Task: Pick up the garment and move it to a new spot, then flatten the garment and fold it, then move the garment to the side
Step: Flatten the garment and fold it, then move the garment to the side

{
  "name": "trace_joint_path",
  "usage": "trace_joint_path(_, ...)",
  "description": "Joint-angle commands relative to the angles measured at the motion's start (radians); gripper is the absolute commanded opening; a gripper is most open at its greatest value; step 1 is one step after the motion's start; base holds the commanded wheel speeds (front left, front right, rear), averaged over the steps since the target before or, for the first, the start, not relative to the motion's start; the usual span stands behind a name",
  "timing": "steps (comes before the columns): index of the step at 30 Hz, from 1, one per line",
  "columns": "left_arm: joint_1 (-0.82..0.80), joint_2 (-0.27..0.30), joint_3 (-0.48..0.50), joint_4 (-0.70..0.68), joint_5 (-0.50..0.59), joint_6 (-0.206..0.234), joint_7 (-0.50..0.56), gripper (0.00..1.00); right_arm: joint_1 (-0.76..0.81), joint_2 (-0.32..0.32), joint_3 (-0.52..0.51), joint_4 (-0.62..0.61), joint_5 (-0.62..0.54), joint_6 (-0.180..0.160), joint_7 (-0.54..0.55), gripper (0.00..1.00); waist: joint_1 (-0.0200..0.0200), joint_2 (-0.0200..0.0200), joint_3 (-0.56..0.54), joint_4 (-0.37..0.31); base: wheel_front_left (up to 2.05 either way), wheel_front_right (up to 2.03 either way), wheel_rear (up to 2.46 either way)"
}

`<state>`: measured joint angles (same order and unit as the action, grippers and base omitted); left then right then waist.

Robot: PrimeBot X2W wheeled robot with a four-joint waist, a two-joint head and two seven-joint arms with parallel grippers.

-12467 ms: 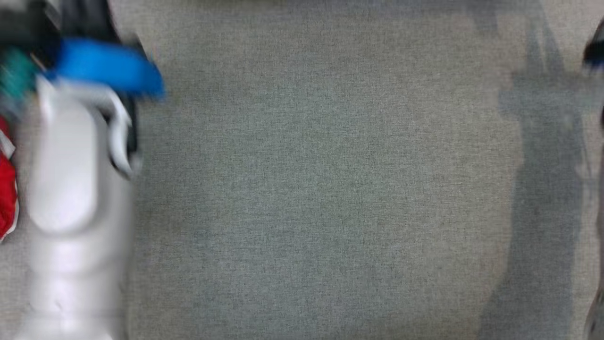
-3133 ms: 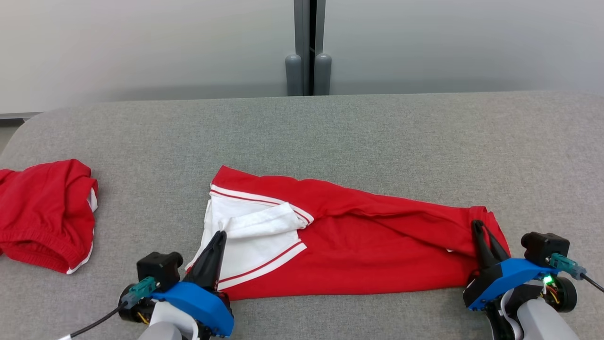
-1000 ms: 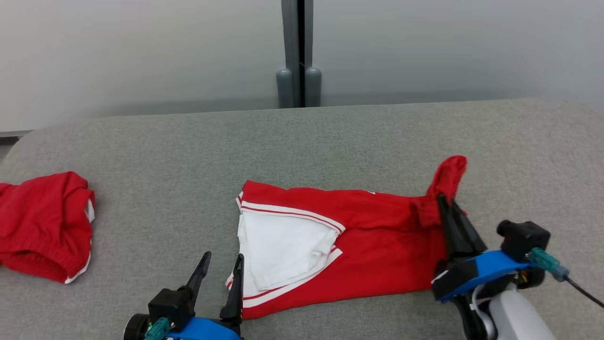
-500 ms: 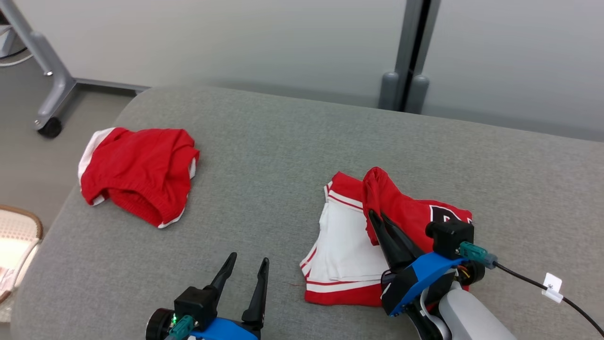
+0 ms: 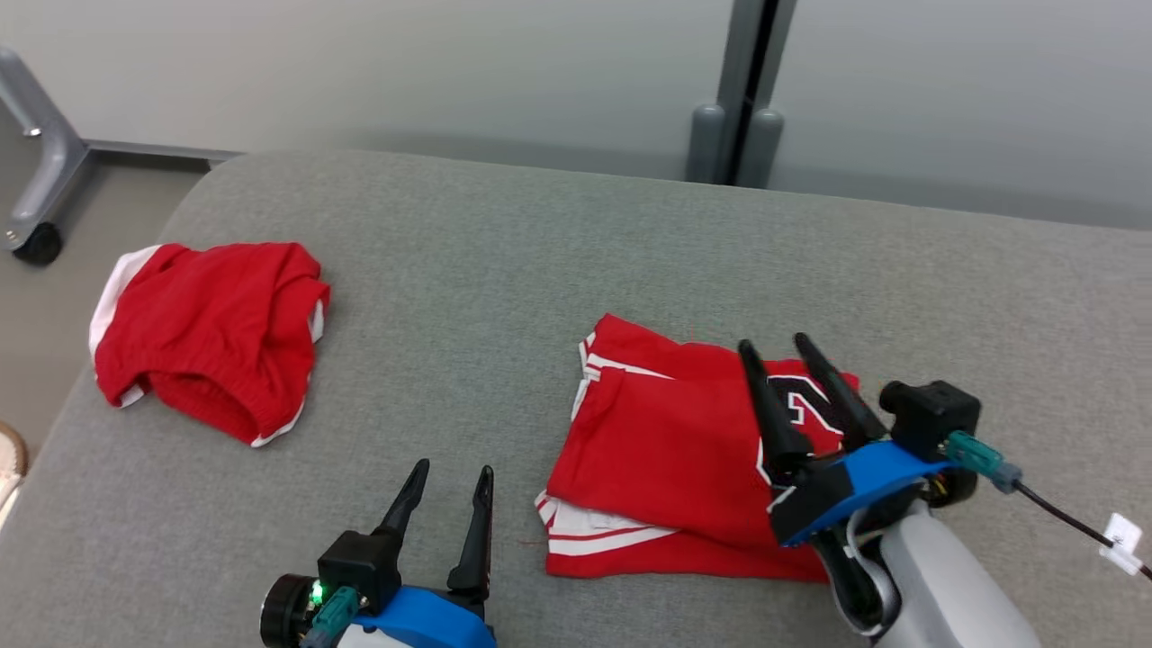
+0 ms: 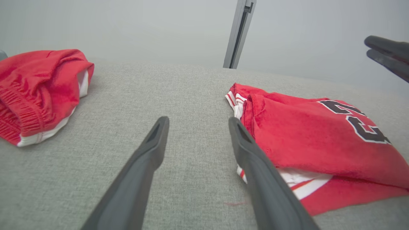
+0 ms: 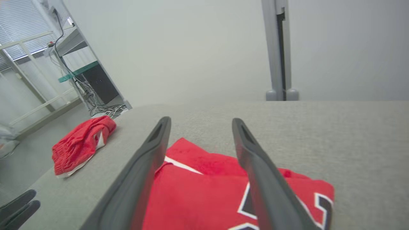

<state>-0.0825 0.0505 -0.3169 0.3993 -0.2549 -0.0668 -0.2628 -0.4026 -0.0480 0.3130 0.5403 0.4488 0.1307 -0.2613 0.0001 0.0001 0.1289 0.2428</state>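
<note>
The garment (image 5: 675, 450), a red jersey with white trim and a black number, lies folded over on the grey padded table (image 5: 504, 261); I also see this garment (image 6: 303, 134) in the left wrist view and, as the same garment (image 7: 198, 191), under the right wrist camera. My right gripper (image 5: 772, 344) stands open above its right part, with nothing between the fingers; from its own wrist the right gripper (image 7: 201, 120) shows spread jaws. My left gripper (image 5: 454, 468) is open just left of the garment's near corner, empty, and the left gripper (image 6: 197, 120) hovers over bare table.
A second, crumpled red garment (image 5: 211, 333) lies near the table's left edge. Behind the table stands a grey post (image 5: 733, 90) against a pale wall. A wheeled stand leg (image 5: 36, 198) is on the floor at far left.
My right gripper carried the garment's right end over to the left, then opened and let go; the garment now lies folded in half. The head camera has shifted.
</note>
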Motion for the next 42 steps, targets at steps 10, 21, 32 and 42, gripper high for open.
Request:
trace_joint_path(10, 0.007, 0.0, 0.064, -0.041, 0.08, 0.084, -0.003, 1.0, 0.198, -0.004, -0.293, -0.106, -0.209, 0.0, -0.005, 1.0, -0.0001, -0.0001, -0.057, -0.148, 0.0, 0.0, 0.0)
trace_joint_path(21, 0.088, 0.0, 0.122, -0.036, 0.152, 0.113, -0.003, 1.0, 0.311, -0.004, -0.336, -0.085, -0.256, 0.0, -0.005, 1.0, -0.0001, -0.0001, -0.115, -0.191, 0.0, 0.0, 0.0)
trace_joint_path(32, 0.134, 0.001, 0.186, -0.044, 0.191, 0.127, -0.003, 1.0, 0.339, -0.004, -0.34, -0.067, -0.274, 0.0, -0.005, 1.0, -0.0001, -0.0001, -0.135, -0.215, 0.0, 0.0, 0.0)
trace_joint_path(42, 0.103, 0.0, 0.159, -0.052, 0.186, 0.109, -0.003, 1.0, 0.299, -0.004, -0.284, -0.024, -0.216, 0.0, -0.005, 1.0, -0.0001, -0.0001, -0.096, -0.179, 0.0, 0.0, 0.0)
